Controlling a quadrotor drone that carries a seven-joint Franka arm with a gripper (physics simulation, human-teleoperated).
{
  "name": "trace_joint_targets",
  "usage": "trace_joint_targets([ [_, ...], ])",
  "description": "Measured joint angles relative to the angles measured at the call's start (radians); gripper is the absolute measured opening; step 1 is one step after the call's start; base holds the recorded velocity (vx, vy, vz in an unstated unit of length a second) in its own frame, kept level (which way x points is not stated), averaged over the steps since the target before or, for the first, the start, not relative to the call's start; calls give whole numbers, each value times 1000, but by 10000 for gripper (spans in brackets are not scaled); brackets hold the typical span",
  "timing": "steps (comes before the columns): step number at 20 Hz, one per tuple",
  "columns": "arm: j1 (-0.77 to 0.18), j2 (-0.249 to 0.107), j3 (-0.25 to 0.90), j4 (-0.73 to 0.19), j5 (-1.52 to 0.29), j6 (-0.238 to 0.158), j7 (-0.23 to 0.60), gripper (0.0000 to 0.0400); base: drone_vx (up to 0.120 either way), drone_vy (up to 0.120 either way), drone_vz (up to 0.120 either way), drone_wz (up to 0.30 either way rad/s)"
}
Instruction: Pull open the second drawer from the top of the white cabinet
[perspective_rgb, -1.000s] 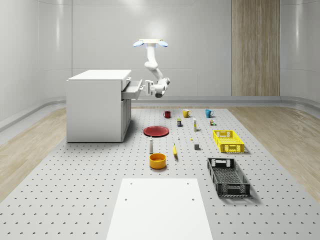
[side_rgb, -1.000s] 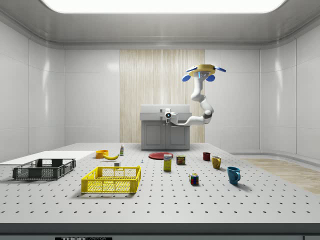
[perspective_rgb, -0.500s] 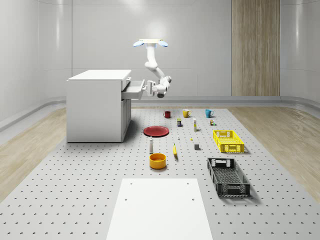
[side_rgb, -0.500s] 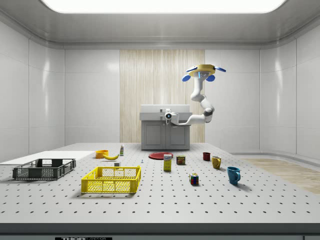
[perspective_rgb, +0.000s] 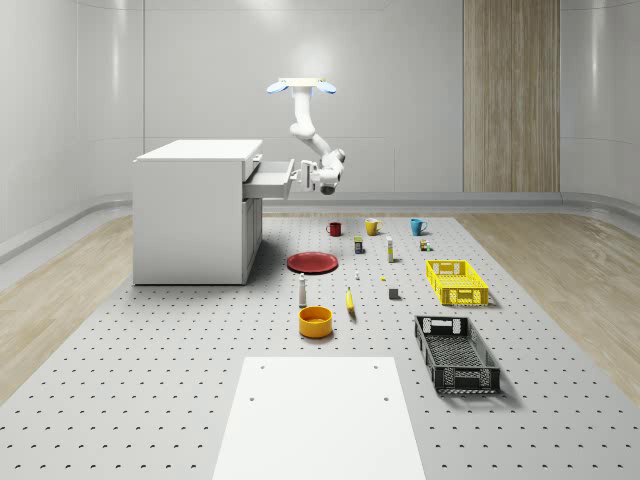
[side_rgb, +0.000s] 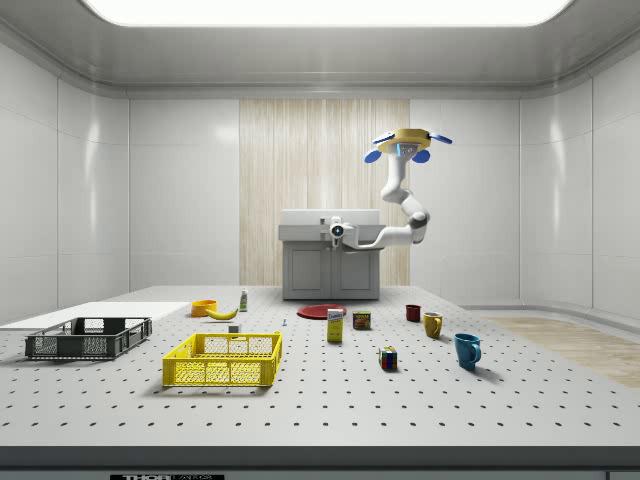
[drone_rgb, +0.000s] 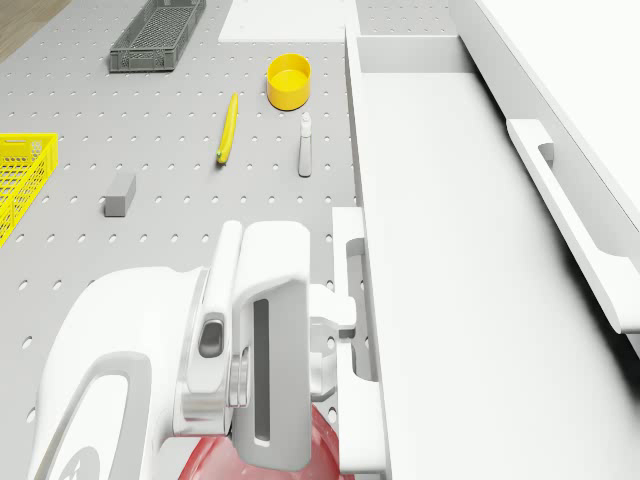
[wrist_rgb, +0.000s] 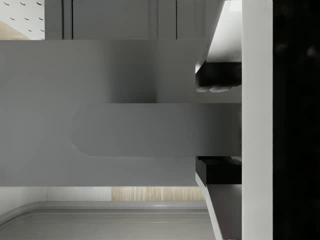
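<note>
The white cabinet (perspective_rgb: 195, 210) stands at the whole-scene view's left. Its second drawer (perspective_rgb: 266, 179) sticks out toward the right, and its bare inside (drone_rgb: 450, 250) lies below the drone. My gripper (perspective_rgb: 297, 178) is shut on the drawer's handle (drone_rgb: 358, 300). In the wrist view the handle bar (wrist_rgb: 150, 130) runs between the two dark finger pads (wrist_rgb: 217, 80), with my gripper (wrist_rgb: 217, 127) closed around it. The drone (perspective_rgb: 301, 87) hovers high, just right of the cabinet, with the arm bent down to the drawer front. From the side, the gripper (side_rgb: 337, 232) is level with the cabinet's (side_rgb: 331, 268) upper part.
On the perforated floor lie a red plate (perspective_rgb: 312, 262), a yellow bowl (perspective_rgb: 315, 321), a banana (perspective_rgb: 350, 300), three mugs (perspective_rgb: 372, 227), a yellow crate (perspective_rgb: 456, 282) and a black crate (perspective_rgb: 456, 353). A white board (perspective_rgb: 318, 415) lies at the front. The top drawer's handle (drone_rgb: 570, 230) juts above the open drawer.
My gripper has moved slightly toward the whole-scene view's right with the handle in it, and the drawer has slid further out. The drone has stayed in place.
</note>
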Motion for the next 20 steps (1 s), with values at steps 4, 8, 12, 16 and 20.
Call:
trace_joint_targets([
  [4,11,-21,-16,9,-23,-3,11,268,0,100,0,0],
  [8,22,-40,-24,13,-42,3,22,288,0,0,0,0],
  [12,33,-58,-27,13,-58,12,32,296,0,0,0,0],
  [16,42,-75,-29,12,-73,22,42,298,0,0,0,0],
  [20,62,-116,-25,15,-114,44,114,306,0,0,0,0],
])
